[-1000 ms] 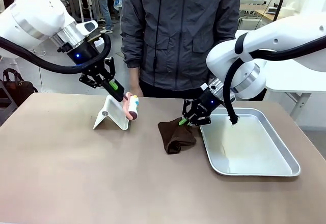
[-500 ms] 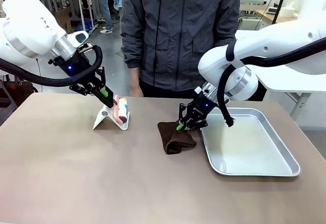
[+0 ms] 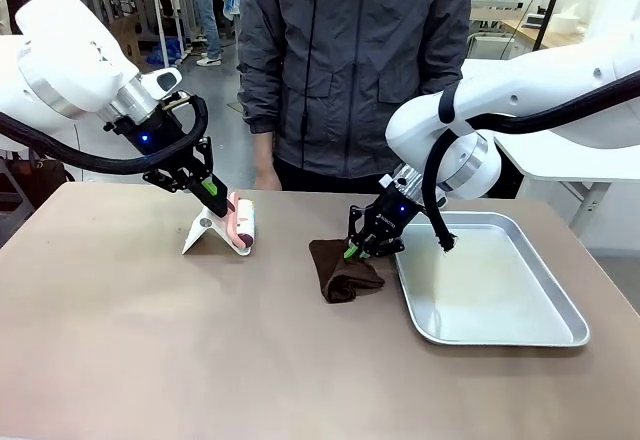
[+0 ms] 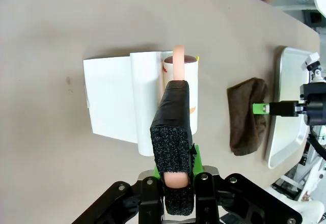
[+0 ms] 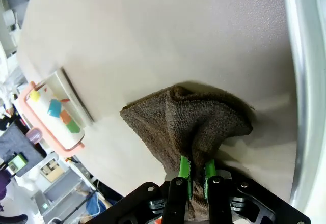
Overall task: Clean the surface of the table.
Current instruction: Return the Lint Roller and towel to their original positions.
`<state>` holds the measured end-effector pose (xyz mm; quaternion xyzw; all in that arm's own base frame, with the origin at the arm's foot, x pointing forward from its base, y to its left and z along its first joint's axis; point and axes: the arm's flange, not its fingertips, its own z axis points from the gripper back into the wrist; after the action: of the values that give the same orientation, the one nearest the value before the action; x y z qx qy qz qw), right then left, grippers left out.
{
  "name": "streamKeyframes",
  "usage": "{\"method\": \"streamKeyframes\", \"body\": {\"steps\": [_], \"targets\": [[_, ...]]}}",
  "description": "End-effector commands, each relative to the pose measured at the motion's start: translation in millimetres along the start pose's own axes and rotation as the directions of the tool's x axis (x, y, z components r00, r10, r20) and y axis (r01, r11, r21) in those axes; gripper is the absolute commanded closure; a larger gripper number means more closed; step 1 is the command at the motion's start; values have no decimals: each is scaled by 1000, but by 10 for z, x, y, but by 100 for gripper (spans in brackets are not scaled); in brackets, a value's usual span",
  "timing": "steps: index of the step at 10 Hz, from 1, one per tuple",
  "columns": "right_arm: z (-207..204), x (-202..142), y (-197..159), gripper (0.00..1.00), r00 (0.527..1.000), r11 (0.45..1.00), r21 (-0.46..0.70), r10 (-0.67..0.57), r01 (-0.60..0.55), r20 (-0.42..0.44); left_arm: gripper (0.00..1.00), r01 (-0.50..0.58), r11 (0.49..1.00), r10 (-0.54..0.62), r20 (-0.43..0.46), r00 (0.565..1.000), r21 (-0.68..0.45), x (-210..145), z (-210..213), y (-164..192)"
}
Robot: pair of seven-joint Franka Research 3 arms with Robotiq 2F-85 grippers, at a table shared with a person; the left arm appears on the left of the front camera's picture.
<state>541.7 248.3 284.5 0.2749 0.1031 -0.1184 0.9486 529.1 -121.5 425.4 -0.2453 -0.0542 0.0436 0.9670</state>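
The brownish-taupe table (image 3: 150, 350) carries a crumpled dark brown cloth (image 3: 345, 272) near its middle. My right gripper (image 3: 352, 250) is shut on the cloth's upper edge, just left of the tray. In the right wrist view the green pads (image 5: 186, 169) pinch a fold of the cloth (image 5: 188, 119). My left gripper (image 3: 213, 192) is shut on the pink handle of a lint roller (image 3: 241, 220), which rests on a white stand (image 3: 208, 232). In the left wrist view the roller (image 4: 181, 79) lies over the stand (image 4: 112, 102) beyond my left gripper (image 4: 174, 102).
A silver metal tray (image 3: 560, 335) lies at the right of the table, close beside the cloth. A person in a grey jacket stands at the far edge, one hand (image 3: 265, 178) hanging just behind the stand. The near half of the table is bare.
My left gripper has carried the lint roller down and left onto the white stand. My right gripper has shifted slightly left, still holding the cloth.
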Motion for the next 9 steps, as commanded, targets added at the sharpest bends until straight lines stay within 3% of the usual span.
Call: {"method": "streamKeyframes", "body": {"steps": [1,6,9], "targets": [[-80,34,7,88,999,999,40,3,-1,-41,78,-10,999,12,-33,999,43,133,-49,-15],[-139,44,-26,88,998,999,54,8,-5,-56,78,-52,996,57,-58,997,78,277,-100,-51],[-135,56,-40,88,998,998,58,2,2,-62,78,-12,995,18,-55,998,100,275,-113,-68]]}}
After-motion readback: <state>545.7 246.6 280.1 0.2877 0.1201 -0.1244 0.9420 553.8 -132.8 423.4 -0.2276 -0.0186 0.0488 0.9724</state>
